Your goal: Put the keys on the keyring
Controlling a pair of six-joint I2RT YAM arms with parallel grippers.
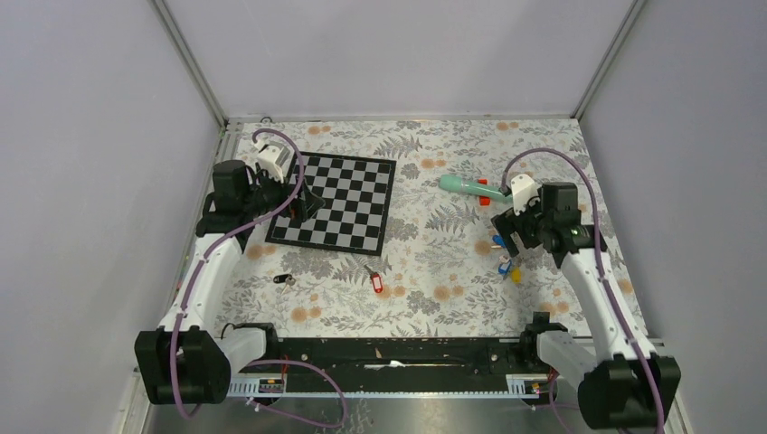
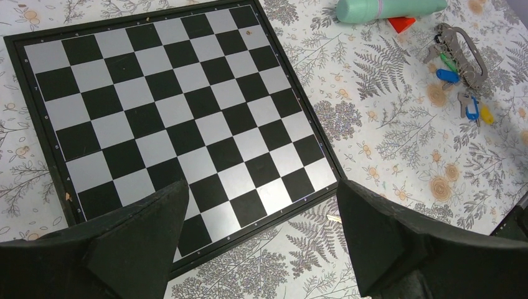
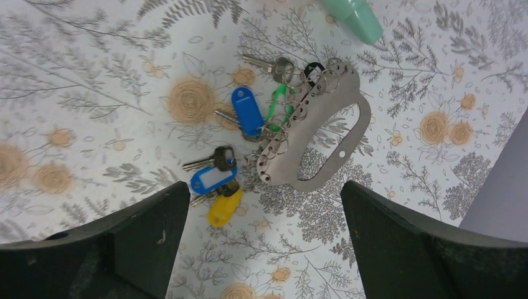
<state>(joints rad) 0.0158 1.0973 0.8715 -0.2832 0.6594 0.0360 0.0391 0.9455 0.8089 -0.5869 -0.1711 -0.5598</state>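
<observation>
The keyring [image 3: 302,128] is a flat grey metal loop on the floral cloth. A blue-tagged key [image 3: 247,111], a green-tagged key [image 3: 280,103] and a black-tagged one [image 3: 314,67] hang on small rings along its edge. A blue-and-white tagged key [image 3: 213,177] and a yellow-tagged key [image 3: 224,208] lie loose beside it. My right gripper [image 3: 264,249] is open and empty just above them [image 1: 506,237]. A red-tagged key [image 1: 376,283] lies at centre front and a black-tagged key [image 1: 283,279] at front left. My left gripper [image 2: 261,249] is open and empty over the chessboard's edge [image 1: 303,199]. The keyring also shows in the left wrist view [image 2: 476,59].
A chessboard [image 1: 348,203] lies at the back left. A teal tube [image 1: 466,186] with a red block beside it lies behind the keyring, close to the right gripper. Walls close in the left, right and back sides.
</observation>
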